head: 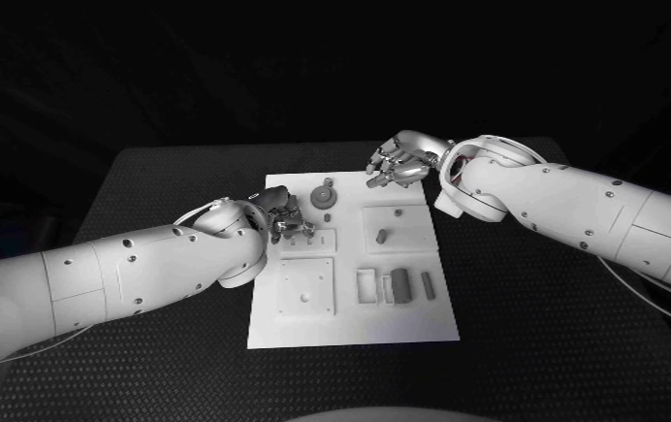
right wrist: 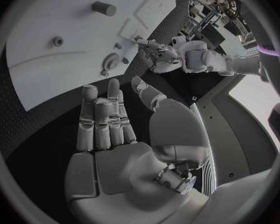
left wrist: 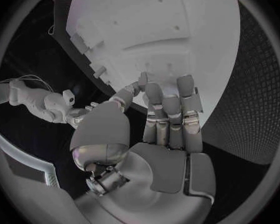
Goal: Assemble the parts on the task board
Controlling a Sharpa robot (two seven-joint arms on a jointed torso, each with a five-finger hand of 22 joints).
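Note:
The white task board [head: 350, 330] lies in the middle of the black table, also seen as the board [left wrist: 165, 30] and the board [right wrist: 59, 15]. On it are a grey gear-like part [head: 325, 194], a short peg [head: 380, 236] and several grey bars [head: 400, 284]. My left hand [head: 287, 218] hangs over the board's left edge with its fingertips [left wrist: 151, 87] down near a small recess; whether anything sits between thumb and finger is unclear. My right hand [head: 398, 165] hovers at the board's far edge; its fingers [right wrist: 102, 119] stand straight with nothing in them.
A raised square plate [head: 305, 288] sits near the board's left front, and an open frame piece [head: 367, 286] lies beside the bars. Black table surface [head: 545, 344] surrounds the board on all sides. The left hand [right wrist: 157, 55] shows by the gear part [right wrist: 110, 61].

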